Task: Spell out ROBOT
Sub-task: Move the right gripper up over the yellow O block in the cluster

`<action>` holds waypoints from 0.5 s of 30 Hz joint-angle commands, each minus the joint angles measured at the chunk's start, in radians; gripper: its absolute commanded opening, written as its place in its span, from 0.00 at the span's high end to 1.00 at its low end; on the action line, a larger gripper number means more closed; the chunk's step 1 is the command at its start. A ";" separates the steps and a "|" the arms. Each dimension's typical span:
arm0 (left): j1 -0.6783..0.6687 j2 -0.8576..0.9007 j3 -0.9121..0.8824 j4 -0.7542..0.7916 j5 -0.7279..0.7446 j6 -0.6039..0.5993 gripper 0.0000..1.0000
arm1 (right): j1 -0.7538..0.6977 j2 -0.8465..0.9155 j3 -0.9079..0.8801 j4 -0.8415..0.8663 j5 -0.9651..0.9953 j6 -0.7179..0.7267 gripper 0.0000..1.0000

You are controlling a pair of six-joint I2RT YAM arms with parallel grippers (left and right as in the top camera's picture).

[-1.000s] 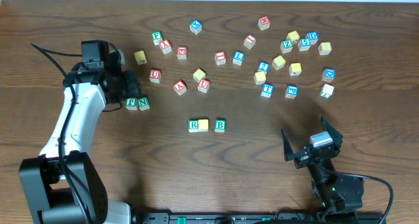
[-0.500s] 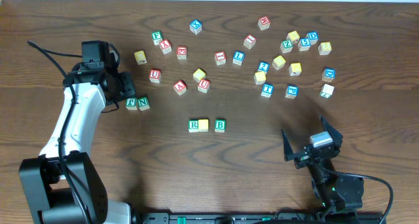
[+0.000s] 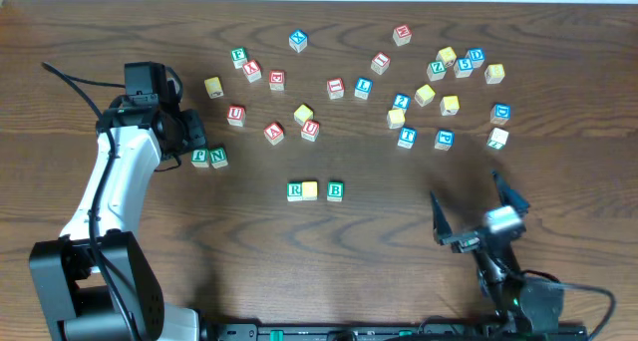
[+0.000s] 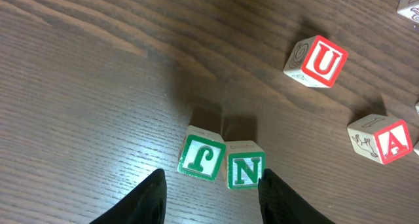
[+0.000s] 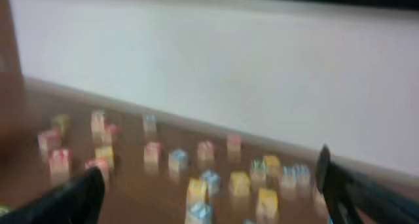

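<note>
On the table's middle a green R cube (image 3: 295, 190), a yellow-faced cube (image 3: 310, 189) and a green B cube (image 3: 335, 190) stand in a row, with a small gap before the B. The blue T cube (image 3: 406, 137) sits among the loose cubes at the back right, near a yellow cube (image 3: 396, 118). My left gripper (image 3: 195, 140) (image 4: 213, 199) hangs open just behind the green J cube (image 4: 202, 157) and N cube (image 4: 245, 165), holding nothing. My right gripper (image 3: 475, 209) (image 5: 209, 191) is wide open and empty at the front right; its view is blurred.
Red U (image 4: 317, 61) and A (image 4: 383, 139) cubes lie right of the left gripper. Several more red, blue and yellow cubes are scattered across the back of the table (image 3: 339, 87). A white wall (image 5: 216, 67) lies beyond the table's far edge.
The left gripper has drawn back a little from the J and N cubes. The right gripper has shifted and tilted, blurring its view. No cube has moved.
</note>
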 commanded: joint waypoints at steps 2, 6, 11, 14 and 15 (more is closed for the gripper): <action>0.001 -0.011 0.020 -0.003 -0.019 0.009 0.55 | -0.007 0.012 0.078 0.084 -0.024 0.080 0.01; 0.001 -0.011 0.020 -0.003 -0.019 0.009 0.55 | -0.007 0.199 0.306 -0.060 -0.025 -0.017 0.01; 0.001 -0.011 0.020 -0.003 -0.019 0.009 0.55 | -0.007 0.668 0.747 -0.401 -0.106 -0.022 0.01; 0.001 -0.011 0.020 -0.003 -0.019 0.009 0.55 | -0.006 1.011 1.130 -0.816 -0.137 -0.045 0.01; 0.001 -0.012 0.020 -0.003 -0.019 0.009 0.55 | -0.006 1.101 1.216 -0.911 -0.137 -0.048 0.01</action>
